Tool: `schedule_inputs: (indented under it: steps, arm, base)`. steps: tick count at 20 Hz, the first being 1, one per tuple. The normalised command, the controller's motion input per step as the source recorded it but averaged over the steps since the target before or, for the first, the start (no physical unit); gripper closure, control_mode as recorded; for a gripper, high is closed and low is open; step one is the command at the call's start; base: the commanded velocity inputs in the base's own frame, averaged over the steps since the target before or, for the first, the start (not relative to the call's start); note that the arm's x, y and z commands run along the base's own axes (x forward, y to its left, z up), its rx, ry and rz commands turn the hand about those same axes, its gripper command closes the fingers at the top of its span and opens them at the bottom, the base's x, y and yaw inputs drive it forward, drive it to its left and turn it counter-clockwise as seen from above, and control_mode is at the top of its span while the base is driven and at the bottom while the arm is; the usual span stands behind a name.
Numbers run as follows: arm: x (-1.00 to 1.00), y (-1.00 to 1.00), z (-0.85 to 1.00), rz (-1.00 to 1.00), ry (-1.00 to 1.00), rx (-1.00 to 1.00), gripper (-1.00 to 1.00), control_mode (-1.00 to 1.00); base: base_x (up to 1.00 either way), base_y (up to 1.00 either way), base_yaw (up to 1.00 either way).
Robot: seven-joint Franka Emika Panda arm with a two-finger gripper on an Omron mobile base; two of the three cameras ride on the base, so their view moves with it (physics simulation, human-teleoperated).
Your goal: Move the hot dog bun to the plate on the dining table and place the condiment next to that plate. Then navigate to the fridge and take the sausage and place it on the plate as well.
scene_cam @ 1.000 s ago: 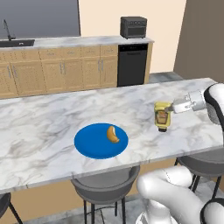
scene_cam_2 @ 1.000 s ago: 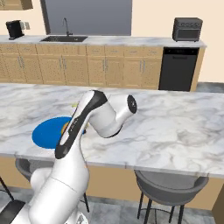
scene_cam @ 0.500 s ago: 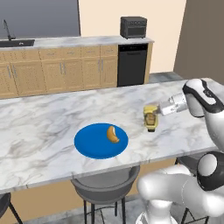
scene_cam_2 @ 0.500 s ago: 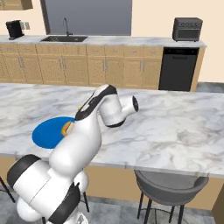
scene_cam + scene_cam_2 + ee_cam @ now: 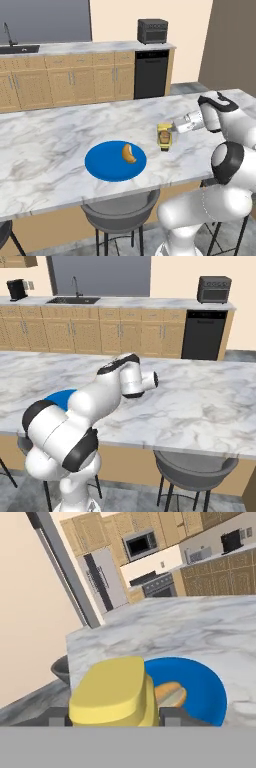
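In the right base view, the white arm covers most of the flat round bright-blue plate. In the hand view, the small yellow squeeze bottle stands in front of the small golden-tan bread roll, hides its left part, and is itself cut off at the bottom. The bottle's label is too small to read in the left base view.

Golden-tan bun lying on blue plate, right of centre. Yellow condiment bottle upright beside plate, apparently just above marble worktop.
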Motion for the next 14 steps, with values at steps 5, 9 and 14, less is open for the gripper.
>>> schedule_inputs:
  steps: [5,9,14]
  arm:
    - [0.58,0.08,-0.36,0.03,0.0,0.02,1.0,-1.0]
    - [0.52,0.07,-0.4,0.02,0.0,0.0,1.0,-1.0]
    - [0.44,0.05,-0.51,0.01,0.0,0.0,1.0,-1.0]
  base:
    - [0.0,0.0,0.0]
    - [0.0,0.0,0.0]
    - [0.0,0.0,0.0]
